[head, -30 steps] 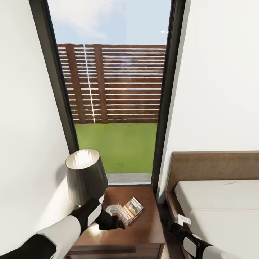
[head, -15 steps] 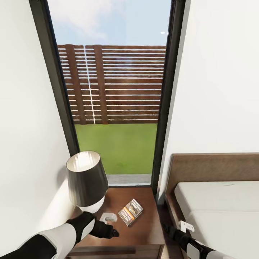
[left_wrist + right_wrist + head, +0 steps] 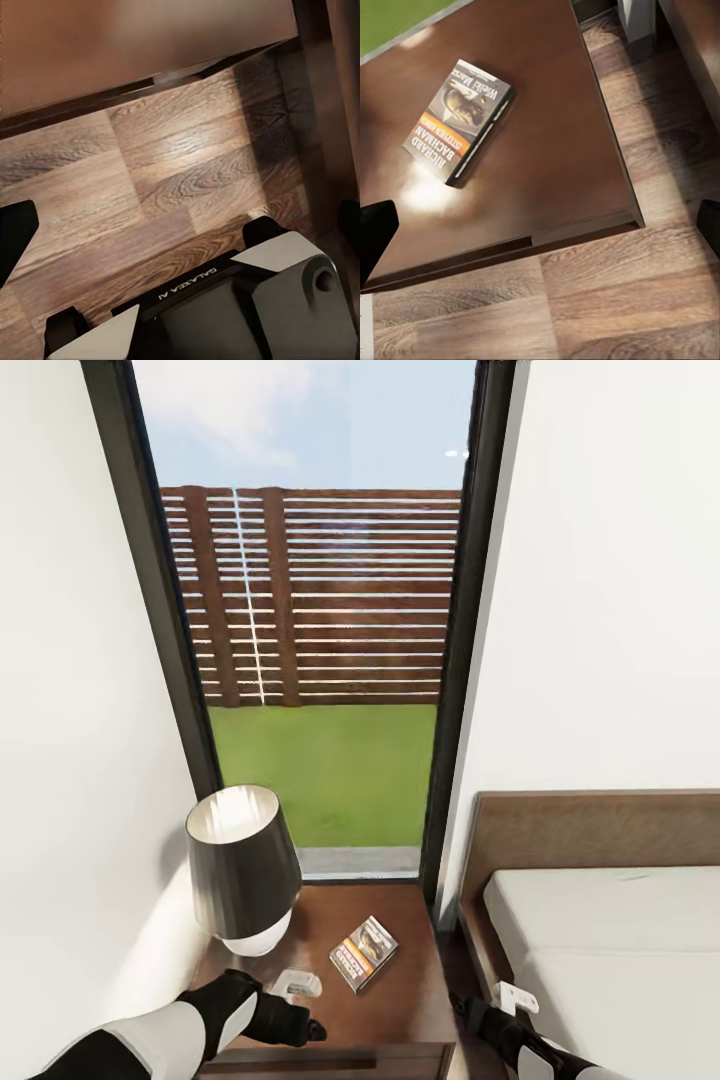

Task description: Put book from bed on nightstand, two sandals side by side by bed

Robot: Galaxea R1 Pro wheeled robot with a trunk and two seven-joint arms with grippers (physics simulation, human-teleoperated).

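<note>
The book (image 3: 363, 952), with a dark cover and an orange band, lies flat and free on the nightstand (image 3: 405, 1000) under the window; the right wrist view looks down on the book (image 3: 457, 120) and the nightstand's top (image 3: 555, 150). My left gripper (image 3: 297, 986) is open over the floor just in front of the nightstand, a short way left of the book and apart from it. Its dark fingertips (image 3: 15, 232) stand wide over the floor. My right gripper (image 3: 510, 996) is open in the gap between nightstand and bed (image 3: 610, 940). The sandals are out of view.
A table lamp (image 3: 243, 865) with a dark shade stands on the nightstand's left rear corner, close to my left arm. White walls flank the tall window (image 3: 320, 660). The wooden headboard (image 3: 590, 830) is at the right. Wood-plank floor (image 3: 180, 172) lies in front of the nightstand.
My left gripper has drawn back from the book toward the nightstand's front edge. The book stays lying on the nightstand. The view has shifted slightly.
</note>
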